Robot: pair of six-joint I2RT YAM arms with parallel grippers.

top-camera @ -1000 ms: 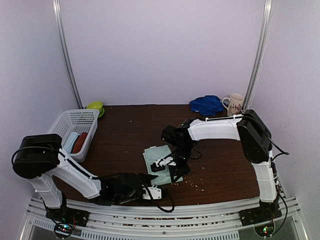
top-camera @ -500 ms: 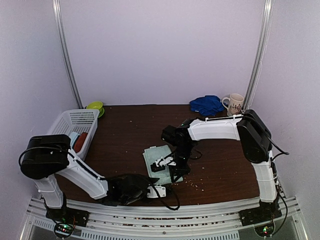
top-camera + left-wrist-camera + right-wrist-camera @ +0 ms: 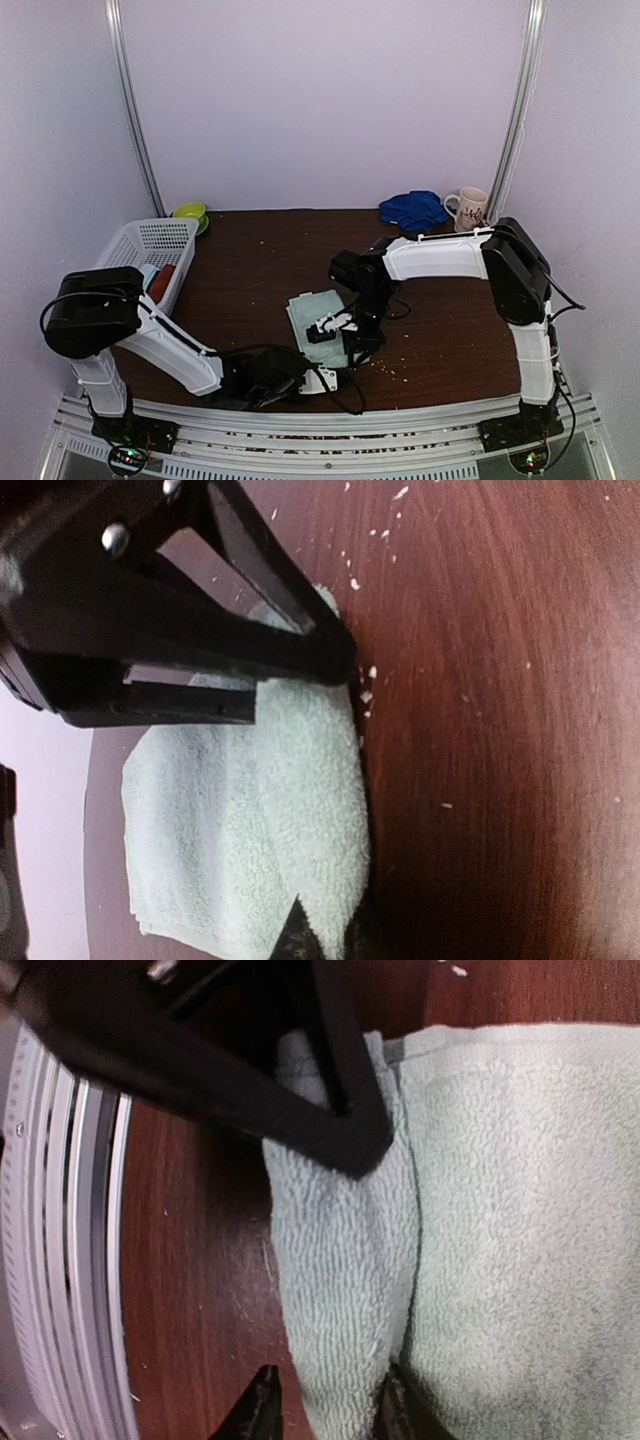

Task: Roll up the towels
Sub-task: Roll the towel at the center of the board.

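Mint-green towel (image 3: 318, 312), soft, light and liable to unroll, is lying on the counter (image 3: 250, 250) well apart from the mug (image 3: 470, 207), left fingers (image 3: 250, 655) pinching its rolled edge closed, right fingers (image 3: 262, 1410) standing partly open astride it.

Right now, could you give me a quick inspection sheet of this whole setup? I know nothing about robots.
Surface: dark wooden table, scattered with pale crumbs.
Job's things: mint-green towel, a fold rolled up along its near edge; blue towel crumpled at the far right, untouched.
Clutter: mug beside the blue towel; white basket holding items, far left; green dish behind it.
Claws: left claw shut on the mint-green towel's fold; right claw partly open, straddling the same fold.
Cables: black cable looping beside the left claw.
Surroundings: pale walls, metal posts, rail along the near edge.
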